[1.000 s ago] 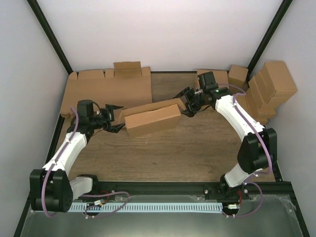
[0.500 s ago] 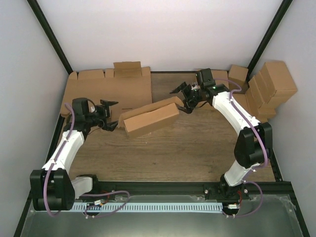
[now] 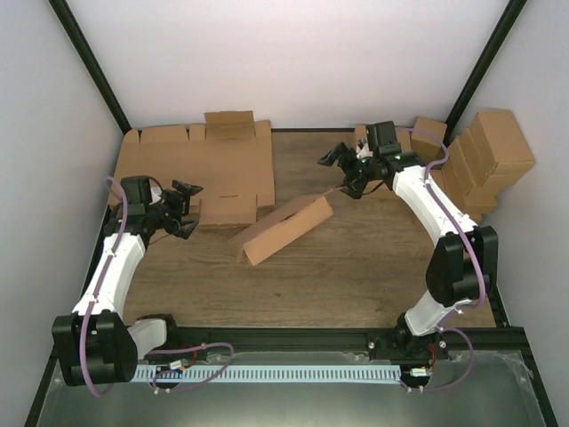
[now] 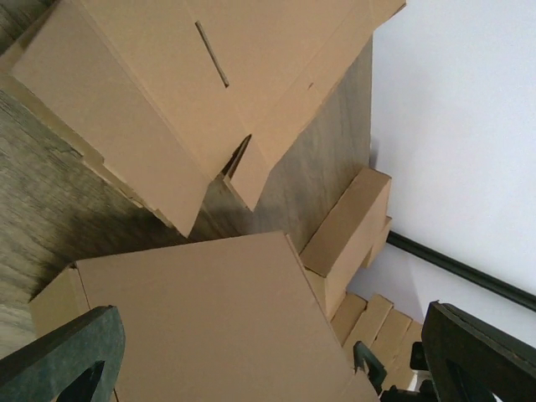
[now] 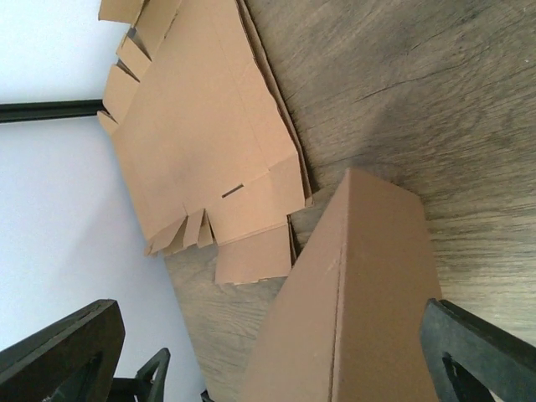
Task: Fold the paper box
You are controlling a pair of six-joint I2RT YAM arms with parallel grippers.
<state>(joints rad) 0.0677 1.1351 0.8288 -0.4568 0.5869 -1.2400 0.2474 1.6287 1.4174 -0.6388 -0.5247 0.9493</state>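
Top external view: the paper box [image 3: 283, 229], only partly folded, is lying askew on the middle of the desk [image 3: 356, 258], between the two arms and touching neither. Left pincer [image 3: 188, 211] is hovering released, jaws spread wide, beside the near edge of the flat cardboard blanks [image 3: 200, 165]. Right pincer [image 3: 342, 171] is hanging released too, jaws wide, just beyond the box's far end, gripping nothing. Finished boxes [image 3: 484, 156] are sitting stacked along the right wall.

Paper box [image 3: 283, 229] is showing plain unprinted brown, and the flat blanks [image 3: 200, 165] are matching it. Bench [image 3: 356, 267] is showing grey-brown wood grain. Left arm [image 3: 114, 262] and right arm [image 3: 425, 203] are showing white shells, black joints and purple cables [image 3: 122, 209].
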